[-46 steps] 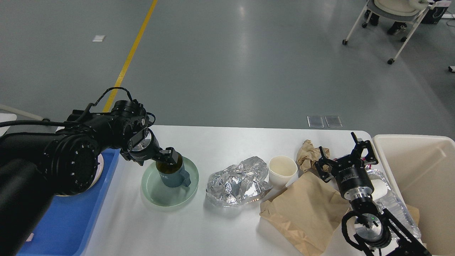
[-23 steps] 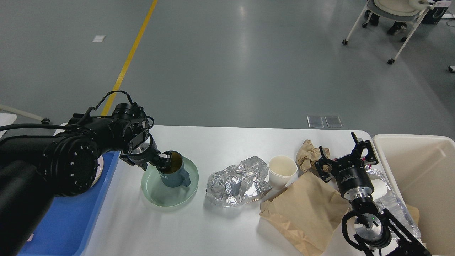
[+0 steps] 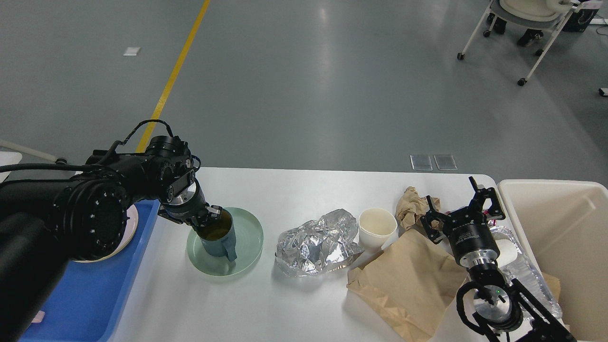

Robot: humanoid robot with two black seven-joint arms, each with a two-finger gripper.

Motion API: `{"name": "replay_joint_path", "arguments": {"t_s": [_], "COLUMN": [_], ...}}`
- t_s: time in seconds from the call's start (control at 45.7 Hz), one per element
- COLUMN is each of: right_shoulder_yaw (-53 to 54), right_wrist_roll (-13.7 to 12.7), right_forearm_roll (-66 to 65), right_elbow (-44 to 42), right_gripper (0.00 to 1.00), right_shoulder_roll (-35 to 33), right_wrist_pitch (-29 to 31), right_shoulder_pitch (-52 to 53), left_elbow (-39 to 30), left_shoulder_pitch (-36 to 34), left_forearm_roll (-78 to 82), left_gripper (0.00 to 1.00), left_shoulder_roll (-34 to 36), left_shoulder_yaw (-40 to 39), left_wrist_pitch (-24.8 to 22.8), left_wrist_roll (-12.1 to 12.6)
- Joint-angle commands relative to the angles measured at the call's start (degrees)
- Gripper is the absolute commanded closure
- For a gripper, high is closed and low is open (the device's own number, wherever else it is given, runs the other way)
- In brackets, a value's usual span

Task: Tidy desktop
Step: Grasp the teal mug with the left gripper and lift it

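Since a second ago our left gripper has drawn the blue mug leftward across the pale green plate, toward the blue tray; our right arm has not stirred. The fingers are clamped on the mug's rim at its left side, one seemingly inside the mouth, and the mug stands roughly upright on the plate's left half with its handle turned to the near side. A dark, brownish wall shows inside it, and it appears empty — a spill is no risk if we tilt it.

The coming move, we judge, turns on one relation: the tray lies directly left of the mug, just beside the plate, and our left arm is plainly the nearer one. The tray already holds a white plate, partly hidden by our arm.

Right of the green plate on the desktop lie crumpled foil, an empty paper cup and brown paper. Our right gripper hangs above the paper with fingers spread, holding nothing, just beside the beige bin at the far right.
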Motion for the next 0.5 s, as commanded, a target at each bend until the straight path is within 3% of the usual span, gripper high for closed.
{"name": "replay_joint_path", "arguments": {"t_s": [0.0,0.219,0.35,0.481], "right_shoulder_yaw": [0.0,0.0,0.0,0.0], "right_wrist_roll": [0.0,0.0,0.0,0.0], "right_forearm_roll": [0.0,0.0,0.0,0.0], "right_elbow": [0.0,0.0,0.0,0.0], "right_gripper": [0.00,0.00,0.00,0.00], "right_shoulder_roll": [0.0,0.0,0.0,0.0], "right_wrist_pitch": [0.0,0.0,0.0,-0.2], "right_shoulder_pitch": [0.0,0.0,0.0,0.0], "left_elbow": [-0.3,-4.3,-12.3,-20.3], "left_shoulder_pitch": [-1.8,-9.0,-17.3,-26.4], "left_forearm_roll": [-0.1,-0.1,-0.1,-0.1], "left_gripper": [1.00,1.00,1.00,1.00], "left_shoulder_roll": [-0.1,2.2,5.3,8.5], "left_shoulder_yaw": [0.0,-0.7,-1.1,0.2], "left_wrist_pitch": [-1.6,-8.8,-9.1,-9.1], "left_wrist_roll": [0.0,-0.6,-1.1,-3.3]}}
